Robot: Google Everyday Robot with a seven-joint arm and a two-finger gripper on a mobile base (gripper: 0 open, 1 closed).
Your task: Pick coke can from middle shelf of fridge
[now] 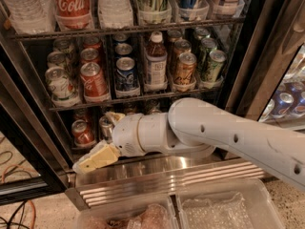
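Observation:
The coke can [93, 80], red with white script and a silver top, stands at the front of its lane on the middle shelf [157, 95] of the fridge [240, 75], with more red cans behind it. My gripper [103, 138] is below that shelf, in front of the bottom rack at the left. Its fingers are spread open and empty: one yellowish finger [95, 159] points down-left and the other [115, 117] points up. My white arm [228, 135] crosses the fridge's lower front from the right.
A white-and-green can [60, 85], a blue can [126, 75], a brown bottle [156, 63] and tan and green cans share the middle shelf. A large Coca-Cola bottle [71, 4] stands above. A red can [82, 132] sits on the bottom rack. Clear plastic bins [224, 211] lie below the ribbed steel base [162, 182].

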